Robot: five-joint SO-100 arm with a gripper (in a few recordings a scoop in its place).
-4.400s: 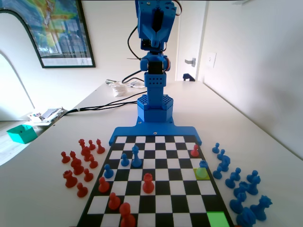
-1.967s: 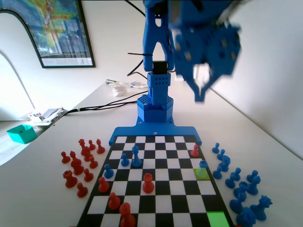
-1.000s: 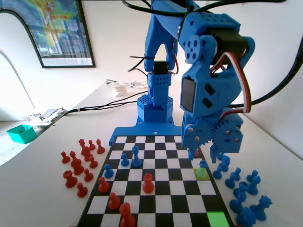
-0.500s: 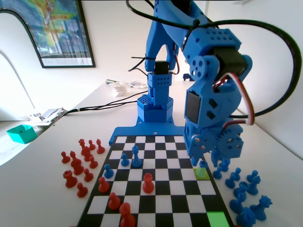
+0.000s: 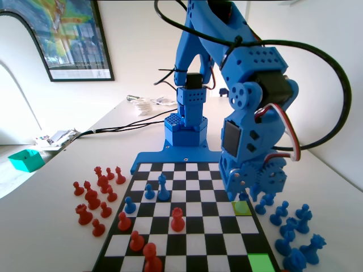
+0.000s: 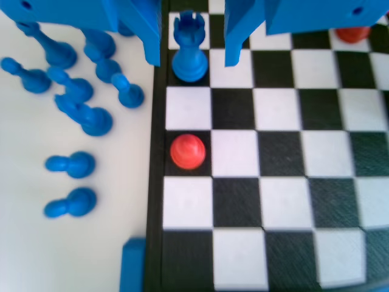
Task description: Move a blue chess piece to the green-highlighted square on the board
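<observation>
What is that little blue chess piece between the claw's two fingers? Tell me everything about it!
The small blue plastic chess piece has a notched, castle-like top, a narrow neck and a round flared base. It looks smooth. It stands upright on a black square at the left edge of the black-and-white chequered board in the wrist view. The open blue claw hangs around it, one jaw on each side, with gaps between.

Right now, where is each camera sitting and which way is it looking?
Fixed view: stands at the board's end opposite the blue arm, looking along it; the arm and lowered pincer show.
Wrist view: rides on the arm, looking down at the board edge; the pincer's open jaws straddle a blue chess piece.
Both share the board and pincer.
</observation>
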